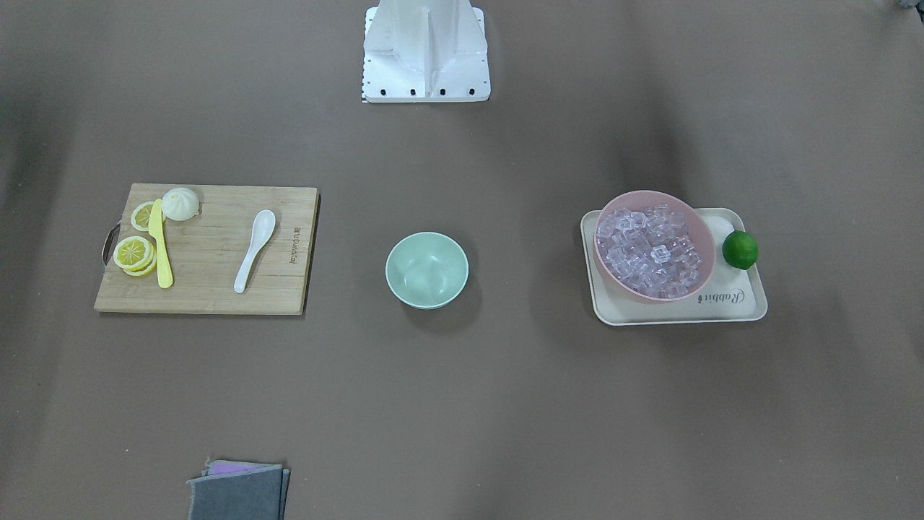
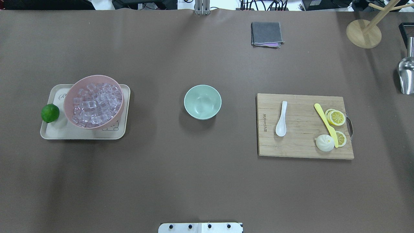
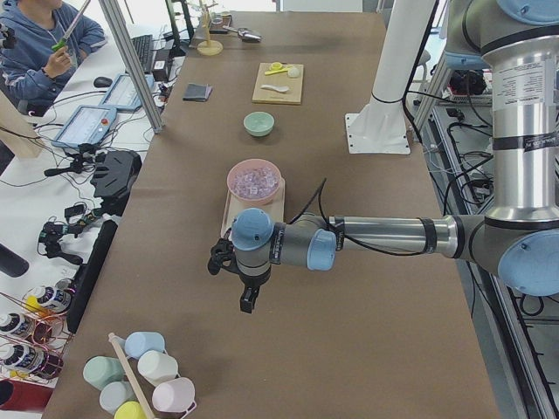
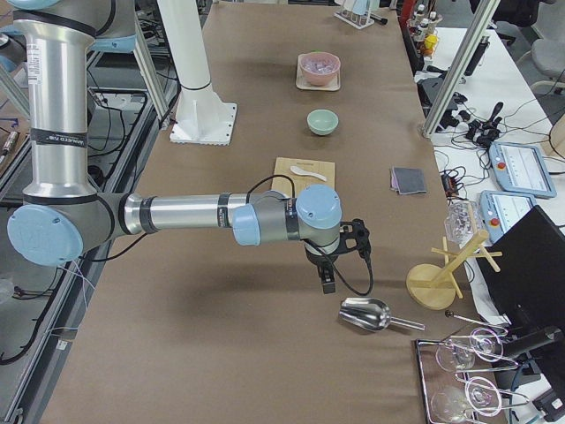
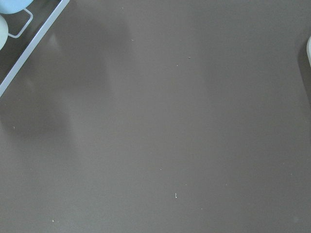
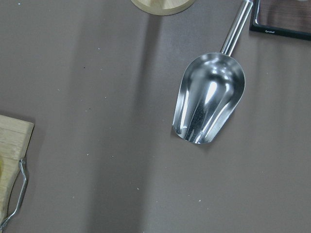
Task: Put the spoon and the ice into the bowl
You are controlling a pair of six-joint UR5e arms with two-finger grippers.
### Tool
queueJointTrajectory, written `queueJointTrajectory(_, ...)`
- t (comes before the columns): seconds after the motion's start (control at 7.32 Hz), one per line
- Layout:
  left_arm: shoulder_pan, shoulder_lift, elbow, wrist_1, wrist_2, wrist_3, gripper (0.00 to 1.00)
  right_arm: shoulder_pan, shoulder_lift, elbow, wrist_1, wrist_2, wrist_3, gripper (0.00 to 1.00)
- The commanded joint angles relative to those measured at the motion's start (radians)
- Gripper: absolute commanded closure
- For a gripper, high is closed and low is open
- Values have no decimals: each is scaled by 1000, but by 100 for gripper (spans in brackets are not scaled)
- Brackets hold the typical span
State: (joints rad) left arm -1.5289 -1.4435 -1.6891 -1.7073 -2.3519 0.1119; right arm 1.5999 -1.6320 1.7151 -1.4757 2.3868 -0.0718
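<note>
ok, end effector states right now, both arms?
Left end effector: cannot be told, seen only in a side view.
Right end effector: cannot be told, same reason.

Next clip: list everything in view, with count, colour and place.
round mint-green bowl: 1, green, table centre, empty
wooden cutting board: 1, tan, robot's right
glossy white soup spoon: 1, white, on board
yellow plastic knife: 1, yellow, on board
lemon slices: several, yellow, by knife
round white bun: 1, white, by knife
rectangular cream tray: 1, cream, robot's left
larger pink bowl: 1, pink, on tray
clear ice cubes: many, colourless, in pink bowl
round lime: 1, green, on tray edge
folded grey cloth: 1, grey, far edge
shiny metal scoop: 1, silver, right end
left gripper: 1, dark, over bare table
right gripper: 1, dark, near scoop
</note>
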Motion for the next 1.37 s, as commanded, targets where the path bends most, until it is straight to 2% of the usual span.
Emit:
queueJointTrajectory(0.0, 3, -3, -12, -29, 8, 0, 1, -1, -5, -2, -2, -6, 0, 0)
queueJointTrajectory(0.27, 3, 5, -10, -32, 6, -1, 1, -3, -6, -2, -17, -32, -2, 0)
queueJointTrajectory(0.55, 1, 12, -7, -25, -3, -53, 1, -34, 35, -6, -131, -77, -11, 0)
queueJointTrajectory(0.68, 3, 11, -14, -32, -6, -124, 1, -35, 37, -6, -149, -77, -16, 0)
queueJointTrajectory(0.96, 1, 5, -35, -31, -67, -233, 1, -41, 29, -6, -149, -87, -25, 0)
queueJointTrajectory(1.23, 3, 12, -34, -34, -55, -221, 1, -41, 31, 8, -146, -89, -23, 0)
